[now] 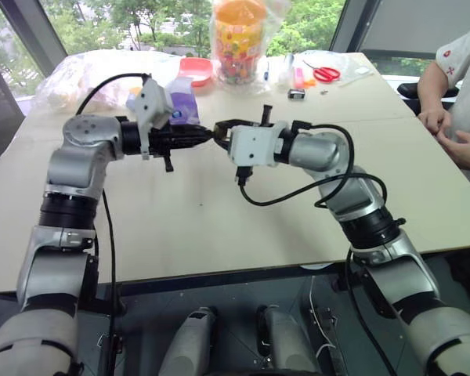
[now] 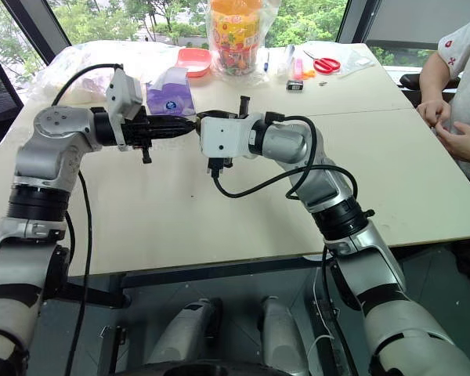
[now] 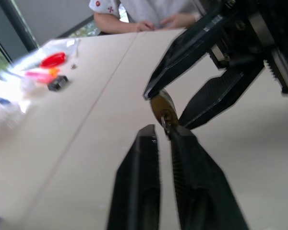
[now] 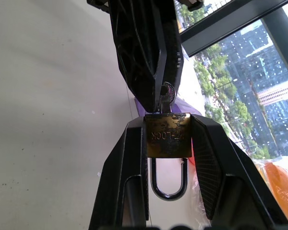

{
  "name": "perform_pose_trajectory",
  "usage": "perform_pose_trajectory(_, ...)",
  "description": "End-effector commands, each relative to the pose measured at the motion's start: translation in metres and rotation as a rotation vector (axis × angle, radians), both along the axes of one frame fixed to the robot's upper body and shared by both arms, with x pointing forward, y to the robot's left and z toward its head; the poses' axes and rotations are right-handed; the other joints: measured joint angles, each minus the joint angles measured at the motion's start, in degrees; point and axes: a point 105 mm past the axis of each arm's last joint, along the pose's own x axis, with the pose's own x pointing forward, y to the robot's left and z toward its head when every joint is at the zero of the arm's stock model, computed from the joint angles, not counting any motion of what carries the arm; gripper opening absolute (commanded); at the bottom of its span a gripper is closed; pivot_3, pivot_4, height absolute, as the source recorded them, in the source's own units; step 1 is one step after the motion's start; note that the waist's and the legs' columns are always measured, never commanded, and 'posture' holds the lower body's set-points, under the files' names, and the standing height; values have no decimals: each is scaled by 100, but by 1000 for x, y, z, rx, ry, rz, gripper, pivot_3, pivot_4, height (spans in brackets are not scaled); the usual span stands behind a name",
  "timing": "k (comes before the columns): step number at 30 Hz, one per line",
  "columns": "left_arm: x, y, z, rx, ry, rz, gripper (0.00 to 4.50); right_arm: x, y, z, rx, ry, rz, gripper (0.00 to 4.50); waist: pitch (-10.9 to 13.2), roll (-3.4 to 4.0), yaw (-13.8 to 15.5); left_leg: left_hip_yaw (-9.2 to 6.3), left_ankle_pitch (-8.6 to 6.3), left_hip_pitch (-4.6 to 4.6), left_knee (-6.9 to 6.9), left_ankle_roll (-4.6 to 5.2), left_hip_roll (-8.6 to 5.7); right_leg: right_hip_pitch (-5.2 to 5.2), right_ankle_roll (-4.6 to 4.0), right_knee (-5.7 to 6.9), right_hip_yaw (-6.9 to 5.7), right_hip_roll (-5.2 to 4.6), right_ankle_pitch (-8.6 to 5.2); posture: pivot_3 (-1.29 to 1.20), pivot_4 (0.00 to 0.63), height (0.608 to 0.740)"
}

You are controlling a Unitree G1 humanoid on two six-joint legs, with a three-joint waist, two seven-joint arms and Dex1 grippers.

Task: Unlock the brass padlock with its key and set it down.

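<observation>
Jaws pinch brass padlock (image 4: 167, 135), shackle inward.

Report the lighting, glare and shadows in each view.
Head views: daylight comes through the windows behind the table, which bears hardly any shadows. Left wrist view: the table's far end by the red scissors washes out in glare. Right wrist view: the brass padlock is evenly lit, without glare.

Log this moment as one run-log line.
right gripper: shut on brass padlock | key: in lock | left gripper: at key | padlock: held above table
</observation>
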Motion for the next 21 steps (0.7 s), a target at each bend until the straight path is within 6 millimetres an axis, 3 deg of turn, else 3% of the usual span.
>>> perform_pose_trajectory(1, -8, 5, 34, -101, 23, -9, 2251, -8, 5, 16, 24, -64, 33, 730, 0, 0, 0, 0, 0, 0, 0, 0, 0, 0, 0, 0, 0, 0, 0, 0, 150, 740)
perform_pose_trajectory(5, -10, 4, 35, -118, 46, -17, 2251, -8, 6, 15, 24, -67, 32, 730, 0, 0, 4, 0, 0, 1, 0, 0, 0, 1, -11, 0, 1, -2, 7, 0, 150, 740)
perform_pose_trajectory(10, -13, -1, 22, -71, 70, -37, 2251, -8, 8, 17, 28, -77, 32, 730, 0, 0, 11, 1, 0, 1, 0, -1, 0, 0, -17, 0, 2, -2, 9, 0, 150, 740)
perform_pose_trajectory(21, -3, -11, 13, -66, 81, -36, 2251, -9, 10, 21, 34, -95, 30, 730, 0, 0, 25, 1, 0, 0, 0, -1, 0, 0, -19, -1, 3, -3, 9, 0, 150, 740)
